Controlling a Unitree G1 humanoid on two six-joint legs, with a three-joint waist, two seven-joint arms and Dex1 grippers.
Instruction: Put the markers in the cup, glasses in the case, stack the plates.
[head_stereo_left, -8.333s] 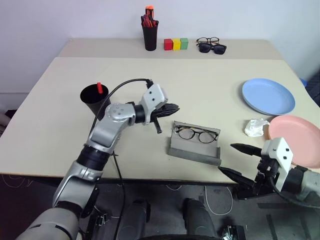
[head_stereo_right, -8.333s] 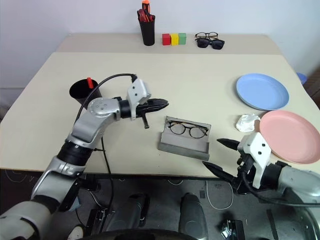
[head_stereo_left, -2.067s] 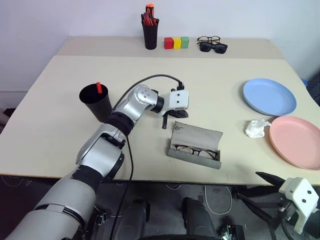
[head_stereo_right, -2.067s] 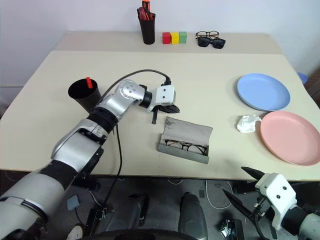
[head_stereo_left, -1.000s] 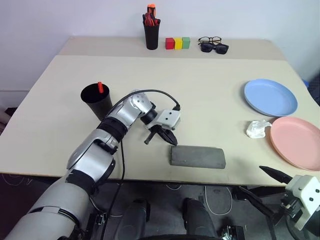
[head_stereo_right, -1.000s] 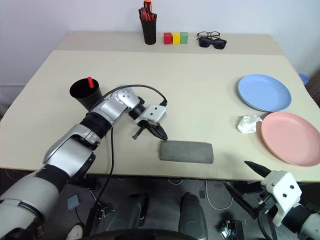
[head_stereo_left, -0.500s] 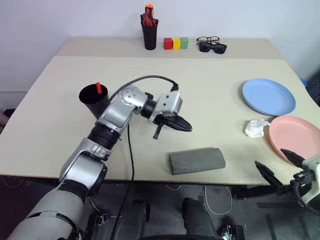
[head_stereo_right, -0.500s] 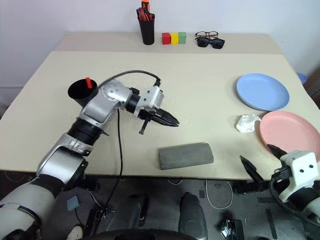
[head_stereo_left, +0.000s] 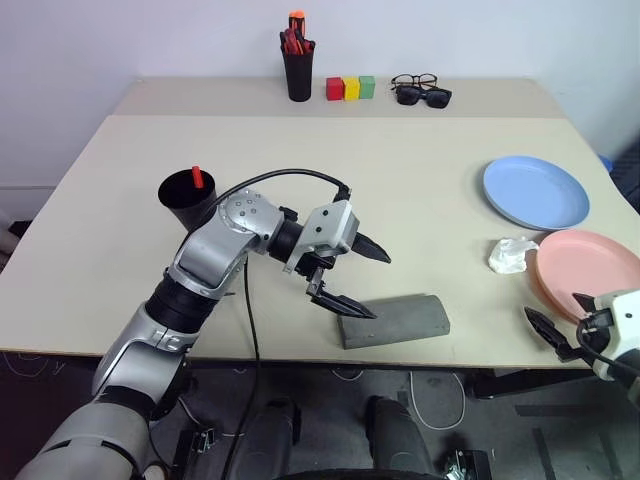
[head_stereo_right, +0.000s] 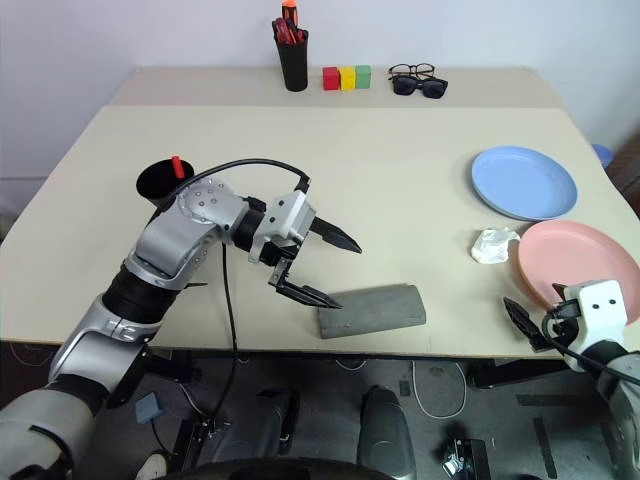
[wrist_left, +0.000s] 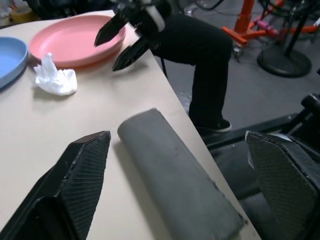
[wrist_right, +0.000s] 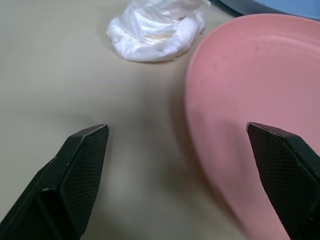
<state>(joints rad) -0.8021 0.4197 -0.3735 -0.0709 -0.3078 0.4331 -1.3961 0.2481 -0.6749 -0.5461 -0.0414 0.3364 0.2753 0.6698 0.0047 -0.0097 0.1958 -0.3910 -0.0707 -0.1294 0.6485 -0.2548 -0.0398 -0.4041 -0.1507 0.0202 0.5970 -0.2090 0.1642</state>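
At the near edge of the table (head_stereo_left: 120, 250) the grey case (head_stereo_left: 392, 320) lies shut, its long side roughly along the edge. The left gripper (head_stereo_left: 363, 282) hangs just over the case's left end with its jaws spread wide, one finger pointing out over the table and the other slanting down toward the case; nothing is between them. Whether the lower finger touches the lid is hard to judge from the head views.

At the near right corner, the right gripper (head_stereo_left: 562, 323) sits low by the table edge with its jaws also spread and empty. In the right wrist view its fingers (wrist_right: 75, 170) frame the near rim of the pink plate (head_stereo_left: 583, 270), which lies flat on the table. Just beside that plate, on its left, is a crumpled white tissue (head_stereo_left: 512, 255). Behind the pink plate lies the light blue plate (head_stereo_left: 536, 192), apart from it, so the two are not stacked.

On the left side stands the black cup (head_stereo_left: 189, 200) with the tip of a red marker (head_stereo_left: 198, 176) poking above its rim. The white marker and the glasses cannot be made out.

Along the far edge stand a black pen holder (head_stereo_left: 298, 72) full of red and orange pens, then three small blocks (head_stereo_left: 350, 88) in red, yellow and green, then two pairs of spectacles (head_stereo_left: 421, 90), one with dark lenses.
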